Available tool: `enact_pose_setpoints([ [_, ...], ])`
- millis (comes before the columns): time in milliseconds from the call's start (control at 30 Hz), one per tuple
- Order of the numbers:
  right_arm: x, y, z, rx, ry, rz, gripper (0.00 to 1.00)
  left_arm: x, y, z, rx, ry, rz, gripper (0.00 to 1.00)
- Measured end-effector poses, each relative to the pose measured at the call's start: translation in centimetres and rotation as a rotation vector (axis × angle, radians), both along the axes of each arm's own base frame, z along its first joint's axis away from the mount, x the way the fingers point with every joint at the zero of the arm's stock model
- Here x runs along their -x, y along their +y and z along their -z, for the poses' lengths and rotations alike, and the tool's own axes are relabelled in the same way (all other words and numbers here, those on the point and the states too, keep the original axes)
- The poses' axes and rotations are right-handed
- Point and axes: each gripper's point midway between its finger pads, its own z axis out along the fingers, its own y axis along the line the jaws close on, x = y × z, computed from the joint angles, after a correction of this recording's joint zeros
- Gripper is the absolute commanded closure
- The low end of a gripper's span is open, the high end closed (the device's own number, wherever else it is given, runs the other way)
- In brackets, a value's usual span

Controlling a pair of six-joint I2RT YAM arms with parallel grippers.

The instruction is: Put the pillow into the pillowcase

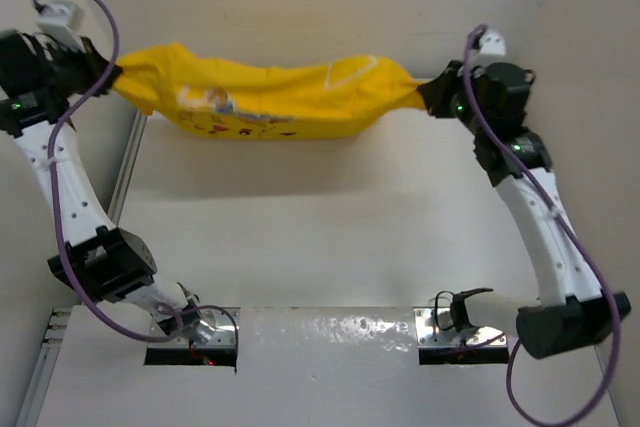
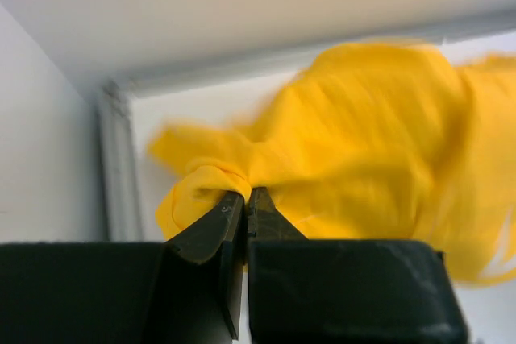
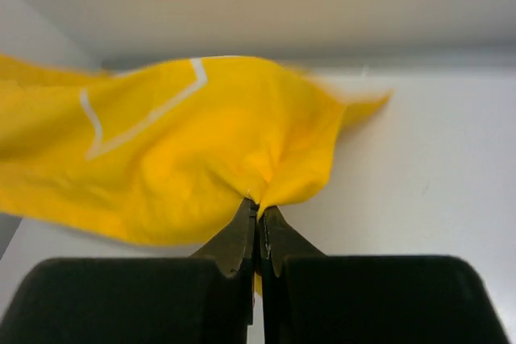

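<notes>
**A:** How far along are you?

**B:** Start at your left. Your left jaws are clenched on a bunched corner of the pillowcase (image 1: 270, 107), up at the far left. The case hangs clear of the table (image 1: 300, 237), slung between your two arms along the far side.

**A:** And the pillow?

**B:** No cream cushion shows in any view. You can't tell from here whether the pillow is inside the case.

**A:** Which way does it lie?

**B:** Its long axis runs left to right and sags a little in the middle, with the print facing the top camera. Which end is the open mouth isn't clear.

**A:** The right end?

**B:** Your right jaws are pinched tight on the tapered corner at the far right. What's probably next is to spread the case, lay it down and let go.
</notes>
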Motion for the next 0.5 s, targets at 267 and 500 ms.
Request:
enact_pose_setpoints([
  [267, 8.2, -4.7, -19.2, 0.088, -0.446, 0.134, 1.0, 8.6, -0.9, -18.9, -0.177, -0.373, -0.06, 1.0],
  [500, 13.9, -7.9, -19.3, 0.158, -0.441, 0.229, 1.0, 12.1, -5.0, -18.8, -0.117, -0.326, 0.015, 1.0],
])
